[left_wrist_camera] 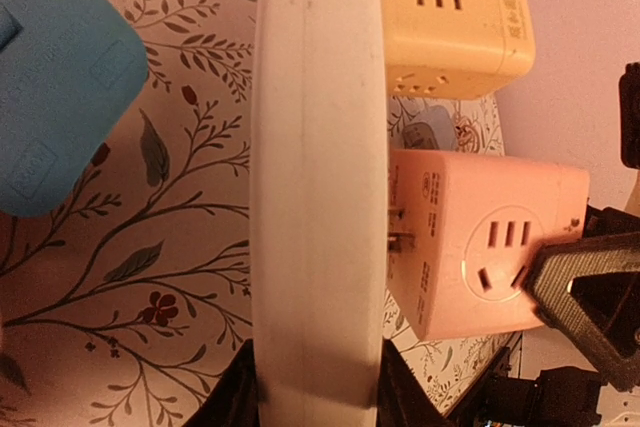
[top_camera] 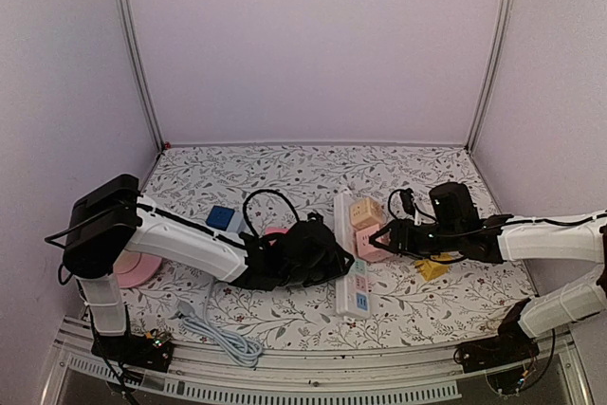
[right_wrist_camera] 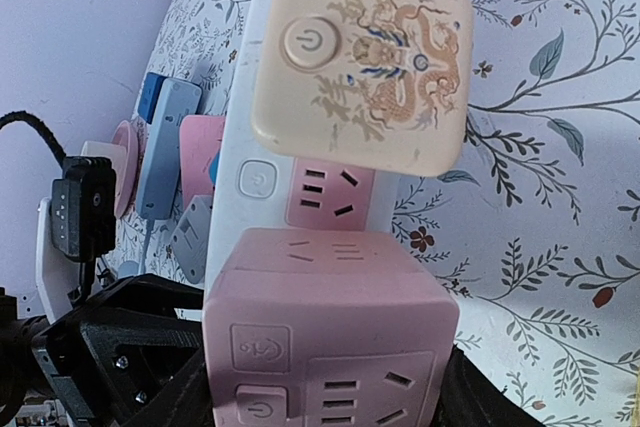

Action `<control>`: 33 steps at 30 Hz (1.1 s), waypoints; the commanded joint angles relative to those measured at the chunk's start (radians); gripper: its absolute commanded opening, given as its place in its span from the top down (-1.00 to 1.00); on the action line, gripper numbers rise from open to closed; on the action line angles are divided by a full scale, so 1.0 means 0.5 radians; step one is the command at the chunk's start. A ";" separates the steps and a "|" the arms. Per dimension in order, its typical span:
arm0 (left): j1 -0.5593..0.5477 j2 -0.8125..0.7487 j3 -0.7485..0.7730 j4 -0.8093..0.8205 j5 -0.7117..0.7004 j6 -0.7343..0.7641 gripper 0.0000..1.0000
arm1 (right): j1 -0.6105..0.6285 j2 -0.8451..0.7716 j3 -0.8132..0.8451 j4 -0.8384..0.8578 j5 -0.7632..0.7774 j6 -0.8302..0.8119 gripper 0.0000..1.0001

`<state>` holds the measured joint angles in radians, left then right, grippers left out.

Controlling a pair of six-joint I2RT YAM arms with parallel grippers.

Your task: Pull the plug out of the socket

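pink cube plug (right_wrist_camera: 330, 337), prongs showing; right claw (right_wrist_camera: 328, 397) grips it, left claw (left_wrist_camera: 318, 397) grips strip (left_wrist_camera: 318, 147).

Power symbols (right_wrist_camera: 309, 42): pink cube (right_wrist_camera: 330, 307), cream cube (right_wrist_camera: 400, 97)

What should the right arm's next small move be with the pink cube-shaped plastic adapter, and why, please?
Probably pull the pink cube adapter straight off the white power strip: its metal prongs show partly bared, the right gripper clamps it, and the left gripper braces the strip.
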<state>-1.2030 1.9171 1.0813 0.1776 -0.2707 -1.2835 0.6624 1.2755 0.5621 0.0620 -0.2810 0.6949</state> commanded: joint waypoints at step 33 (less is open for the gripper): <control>0.084 0.030 -0.083 -0.294 -0.232 0.022 1.00 | -0.137 -0.097 -0.405 0.217 -0.184 -0.144 0.71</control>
<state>-1.1759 1.9186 1.0718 0.1177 -0.3344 -1.3128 0.5953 1.2446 0.3904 0.1154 -0.3420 0.6106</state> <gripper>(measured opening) 0.311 0.621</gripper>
